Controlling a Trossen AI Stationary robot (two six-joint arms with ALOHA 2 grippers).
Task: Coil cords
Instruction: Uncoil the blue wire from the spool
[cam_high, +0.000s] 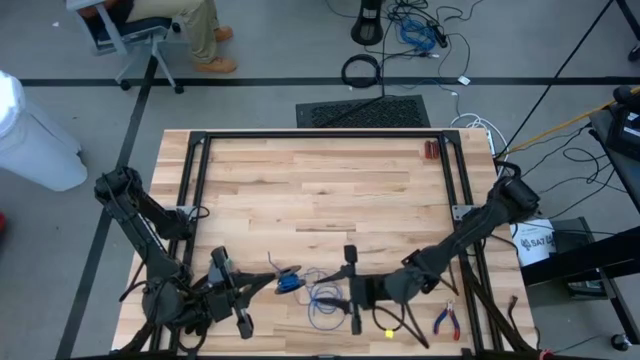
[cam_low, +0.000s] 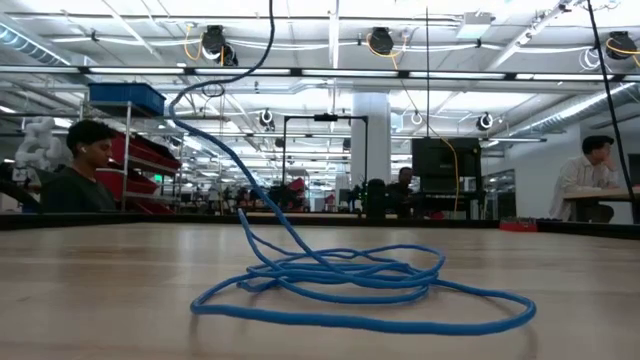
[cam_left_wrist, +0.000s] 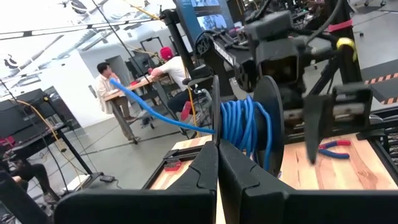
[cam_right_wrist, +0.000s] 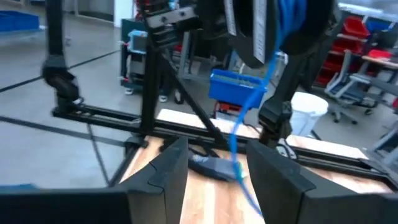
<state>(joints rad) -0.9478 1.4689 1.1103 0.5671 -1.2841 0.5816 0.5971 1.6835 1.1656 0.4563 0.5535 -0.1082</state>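
The blue cord is partly wound on a small black spool (cam_left_wrist: 242, 127). From the spool it drops to loose loops (cam_low: 350, 280) lying on the wooden table (cam_high: 330, 190) near its front edge. My left gripper (cam_left_wrist: 217, 165) is shut on the spool and holds it above the table (cam_high: 290, 283). My right gripper (cam_right_wrist: 217, 168) stands open and level just right of the spool (cam_high: 345, 290). The hanging strand (cam_right_wrist: 239, 149) runs down between its fingers; I cannot tell whether they touch it. My left gripper pinches the thin edge of the spool's near flange (cam_left_wrist: 216, 124) between its two shut fingers. The fingers come in level from the table's left. The spool is lifted clear of the table, flanges upright, and the cord trails off it slack.
Red-handled pliers (cam_high: 447, 320) lie near the front right corner, and a small yellow tag is on my right arm's cable. A red item (cam_high: 430, 150) sits at the far right. A black frame (cam_high: 320, 135) borders the table. People sit at desks in the room beyond.
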